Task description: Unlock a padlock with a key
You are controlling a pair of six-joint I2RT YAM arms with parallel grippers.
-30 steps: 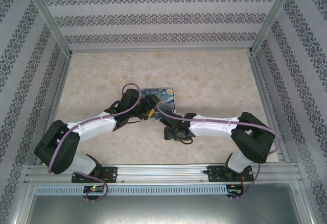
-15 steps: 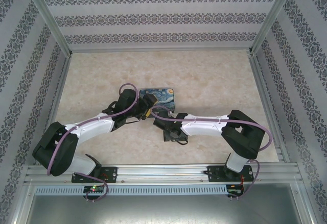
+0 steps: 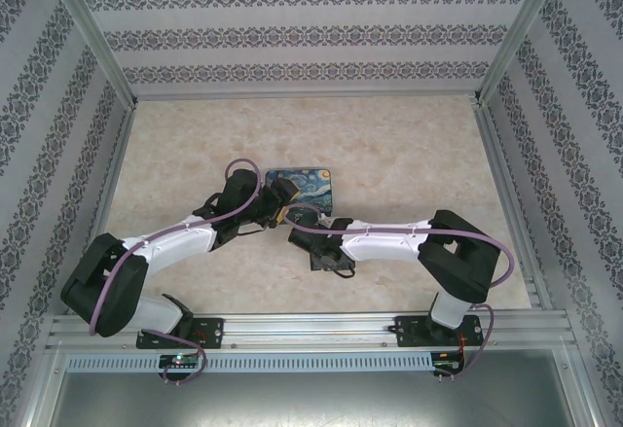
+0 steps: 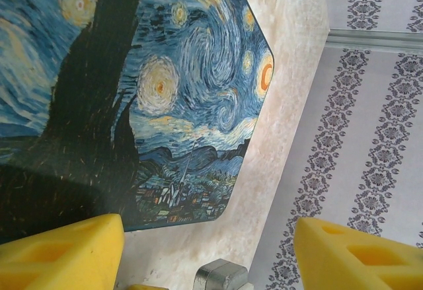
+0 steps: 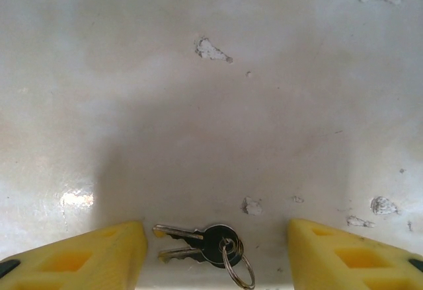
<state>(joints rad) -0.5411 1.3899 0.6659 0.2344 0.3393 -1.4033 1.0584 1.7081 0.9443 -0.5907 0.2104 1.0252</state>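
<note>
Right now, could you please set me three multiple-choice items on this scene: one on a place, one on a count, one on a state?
1. Where do the keys lie relative to the right hand?
A) off to its left
B) off to its right
C) on the table, between its fingers

2. How many keys hang on the ring?
A) one
B) two
C) four

3. How is the right hand set?
A) open
B) shut on a key
C) shut on nothing

Answers: 1 C, the keys rest on the table in the gap; 2 B, two blades stick out from the ring; 3 A, a wide gap parts the fingers, which touch nothing.
</note>
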